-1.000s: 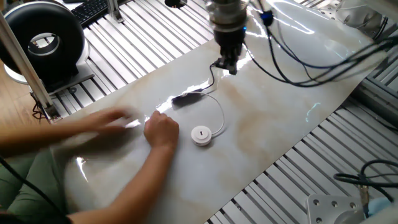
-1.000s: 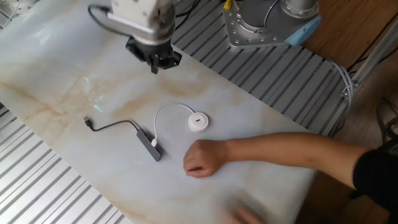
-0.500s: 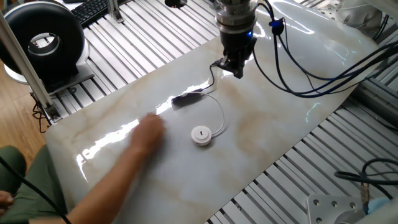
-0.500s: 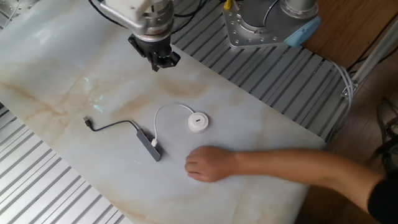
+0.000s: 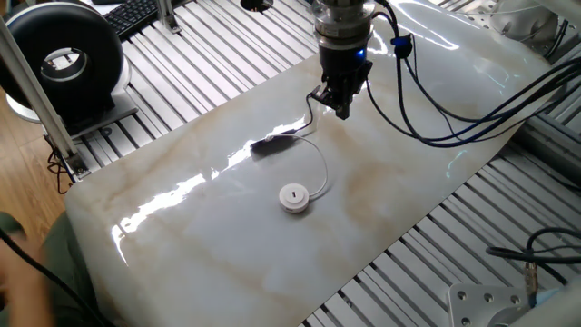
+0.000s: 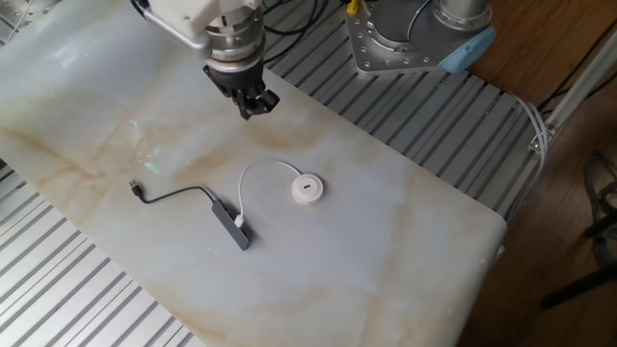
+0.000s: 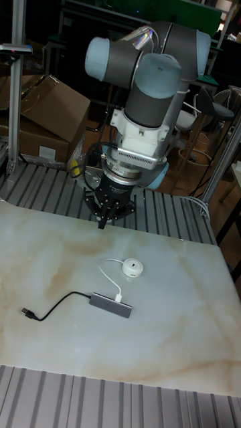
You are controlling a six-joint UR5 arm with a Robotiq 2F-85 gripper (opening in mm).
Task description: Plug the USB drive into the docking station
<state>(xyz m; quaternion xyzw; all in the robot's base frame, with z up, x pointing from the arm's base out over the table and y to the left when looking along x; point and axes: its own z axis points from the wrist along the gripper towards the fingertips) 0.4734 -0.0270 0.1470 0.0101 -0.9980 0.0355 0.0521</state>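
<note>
The black 2-finger end effector [image 6: 253,101] hovered empty, fingers nearly together. Grabbing the small white round USB drive [image 6: 308,189] could drag its thin cable and shift the slim silver-grey bar-shaped docking station [image 6: 229,224] across the slick marble tabletop [image 6: 386,251].

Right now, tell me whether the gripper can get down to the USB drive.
Probably yes. The gripper hangs above the table, off to one side of the USB drive; nothing lies between them, and the docking station sits beyond.

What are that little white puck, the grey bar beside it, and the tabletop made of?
USB drive: probably matte white plastic, smooth with no glints. Docking station: grey brushed metal or metal-look plastic; hard to tell. Table: glossy marble-patterned sheet, veined with bright reflections, likely laminate rather than stone.
</note>
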